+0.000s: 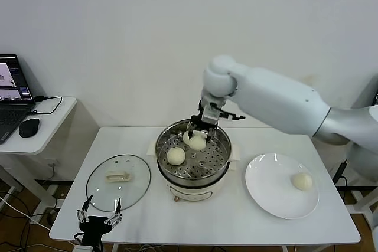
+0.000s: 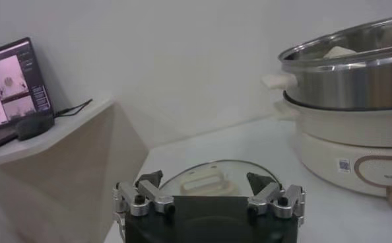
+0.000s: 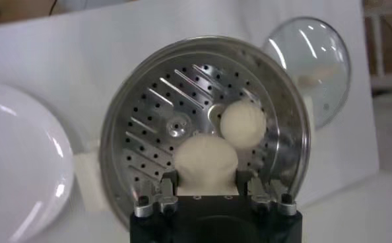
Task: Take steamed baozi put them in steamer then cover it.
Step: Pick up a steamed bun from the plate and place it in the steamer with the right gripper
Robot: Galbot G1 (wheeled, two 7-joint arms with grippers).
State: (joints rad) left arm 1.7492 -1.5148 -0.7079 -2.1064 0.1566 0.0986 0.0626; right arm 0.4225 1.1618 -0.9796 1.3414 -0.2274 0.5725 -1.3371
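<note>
The steamer [image 1: 220, 166] stands mid-table and also shows in the left wrist view [image 2: 354, 86]. My right gripper [image 1: 199, 134] reaches into it from above, shut on a baozi [image 3: 205, 160] just over the perforated tray [image 3: 163, 105]. A second baozi [image 3: 243, 123] lies on the tray beside it, toward the cover side [image 1: 175, 156]. Another baozi [image 1: 302, 181] lies on the white plate [image 1: 271, 196]. The glass cover [image 1: 118, 182] lies flat on the table left of the steamer. My left gripper [image 1: 99, 219] is open and empty at the table's front left edge, just short of the cover [image 2: 212, 168].
The plate sits right of the steamer and shows in the right wrist view [image 3: 18, 165]. A side table at the far left holds a laptop [image 1: 12, 95] and a mouse [image 1: 28, 127]. A wall stands close behind the table.
</note>
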